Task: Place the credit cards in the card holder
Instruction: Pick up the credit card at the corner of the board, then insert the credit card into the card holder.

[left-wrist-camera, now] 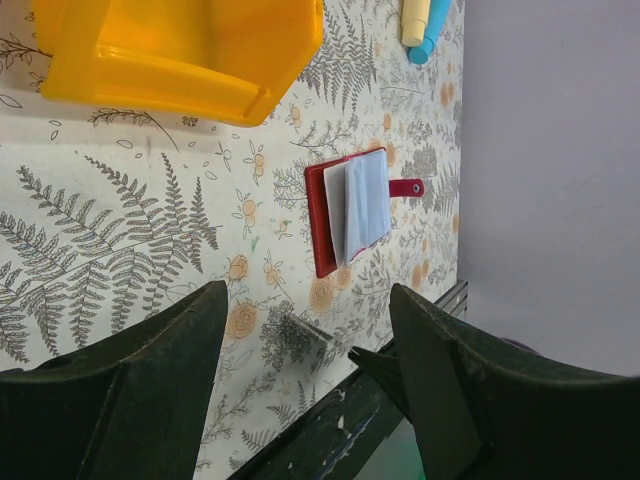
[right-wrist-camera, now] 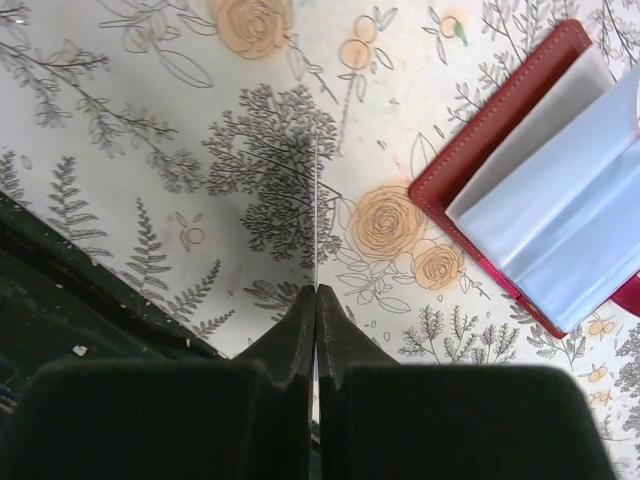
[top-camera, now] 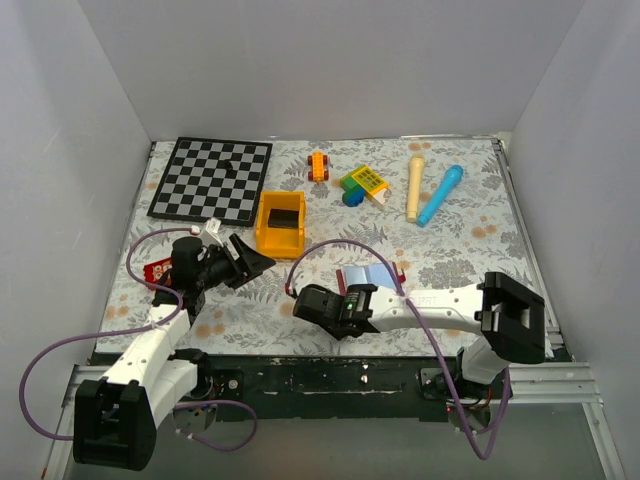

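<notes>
The card holder (right-wrist-camera: pixel 548 190) lies open on the tabletop (top-camera: pixel 455 250), pale pockets up. It is near the right gripper (right-wrist-camera: pixel 316 292), to its right and slightly beyond. That gripper is pinched together on a credit card (right-wrist-camera: pixel 316 210) seen edge-on, so the card must swing rightward. The left gripper (top-camera: pixel 250 262) hovers farther off, spread apart and empty.

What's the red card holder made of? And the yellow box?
The card holder looks like leather or fake leather: matte red cover with a stitched-looking edge; its pockets seem soft plastic. The yellow bin looks like hard, glossy plastic.
</notes>
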You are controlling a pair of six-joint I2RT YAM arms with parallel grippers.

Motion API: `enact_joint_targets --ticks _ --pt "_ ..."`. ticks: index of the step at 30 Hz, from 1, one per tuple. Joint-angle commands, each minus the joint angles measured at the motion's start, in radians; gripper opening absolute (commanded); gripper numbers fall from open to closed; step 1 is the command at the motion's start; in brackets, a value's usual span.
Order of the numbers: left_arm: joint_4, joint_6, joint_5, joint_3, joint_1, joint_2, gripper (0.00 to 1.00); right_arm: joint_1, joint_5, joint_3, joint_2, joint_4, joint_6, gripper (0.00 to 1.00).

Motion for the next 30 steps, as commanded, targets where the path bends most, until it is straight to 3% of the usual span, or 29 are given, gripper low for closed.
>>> enact_joint_targets --ticks 1,8,12,19,23,27,29,30 --pt "0.013 0.023 0.010 0.009 0.008 -0.006 0.66 -0.063 -0.042 -0.066 -0.110 0.068 0.066 0.01" --pt "0.008 0.090 -0.019 0.122 -0.041 0.038 0.68 -0.276 -0.124 -0.232 -0.415 0.210 0.240 0.01" --pt "0.008 0.121 -0.112 0.233 -0.183 0.162 0.70 -0.451 -0.124 -0.286 -0.562 0.186 0.339 0.01" --pt "0.094 0.126 -0.159 0.415 -0.380 0.428 0.67 -0.749 -0.322 -0.378 -0.661 0.238 0.370 0.01" --pt "0.094 0.164 -0.168 0.534 -0.492 0.555 0.51 -0.859 -0.484 -0.428 -0.633 0.313 0.380 0.01" --pt "0.096 0.172 -0.165 0.609 -0.550 0.670 0.15 -0.886 -0.561 -0.505 -0.632 0.456 0.356 0.01" --pt "0.110 0.173 -0.159 0.626 -0.573 0.706 0.02 -0.892 -0.605 -0.540 -0.635 0.519 0.333 0.01" --pt "0.116 0.176 -0.160 0.632 -0.584 0.722 0.00 -0.893 -0.621 -0.556 -0.633 0.557 0.330 0.01"
